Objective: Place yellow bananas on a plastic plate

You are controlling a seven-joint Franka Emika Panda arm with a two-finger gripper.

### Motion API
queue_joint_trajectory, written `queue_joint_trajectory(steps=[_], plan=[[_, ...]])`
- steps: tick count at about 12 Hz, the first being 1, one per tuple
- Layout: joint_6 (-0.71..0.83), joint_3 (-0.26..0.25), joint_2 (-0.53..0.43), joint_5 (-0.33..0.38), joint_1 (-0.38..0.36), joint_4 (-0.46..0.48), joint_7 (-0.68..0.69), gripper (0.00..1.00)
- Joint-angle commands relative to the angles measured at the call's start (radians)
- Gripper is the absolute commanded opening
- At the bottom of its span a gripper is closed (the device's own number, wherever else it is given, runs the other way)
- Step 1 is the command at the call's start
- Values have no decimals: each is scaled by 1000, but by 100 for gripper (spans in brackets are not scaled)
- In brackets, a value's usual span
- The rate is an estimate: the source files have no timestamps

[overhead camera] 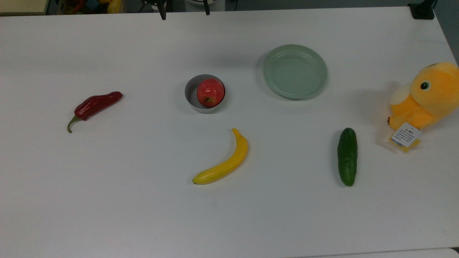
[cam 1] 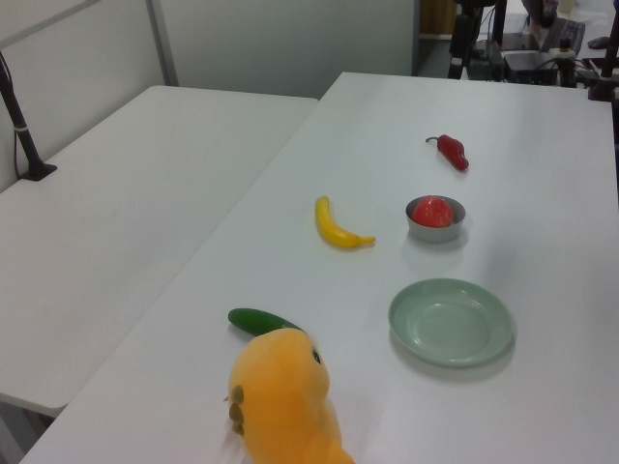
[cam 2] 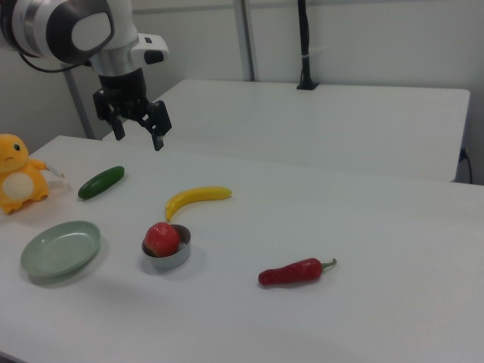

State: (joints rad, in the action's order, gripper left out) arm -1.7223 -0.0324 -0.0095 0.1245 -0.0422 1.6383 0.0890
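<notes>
The yellow banana (overhead camera: pixel 226 161) lies on the white counter (overhead camera: pixel 143 215), well apart from the empty plastic plate (overhead camera: pixel 295 71), so the task looks barely begun. The end effector (cam 2: pixel 138 130) hangs above the counter in the right view, fingers spread and holding nothing. Grasping, carrying and placing all remain.

A bright-yellow banana (overhead camera: pixel 225 162) with a small dark tip lies on a plain white counter (overhead camera: pixel 143 208). The plastic plate (overhead camera: pixel 295 71) is pale sage green. A red apple (overhead camera: pixel 210 92) with paler flecks sits in a grey bowl (overhead camera: pixel 190 94), while a glossy dark-red chilli (overhead camera: pixel 95 105) carries an olive-green stem. The cucumber (overhead camera: pixel 347 156) is deep green. At the right edge of the top view, an orange-yellow plush toy (overhead camera: pixel 426 96) shows a cream patch and a white tag. The robot's hand (cam 2: pixel 138 134) is black, its arm white.
</notes>
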Motion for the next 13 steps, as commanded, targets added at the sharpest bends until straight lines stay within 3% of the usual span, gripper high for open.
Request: queue_joint_trajectory(steps=[1, 10, 13], plan=[[-5, 2, -33, 1, 19, 0, -17, 100], [-65, 2, -35, 6, 19, 34, -3, 100], [-170, 2, 49, 30, -13, 40, -165, 100]])
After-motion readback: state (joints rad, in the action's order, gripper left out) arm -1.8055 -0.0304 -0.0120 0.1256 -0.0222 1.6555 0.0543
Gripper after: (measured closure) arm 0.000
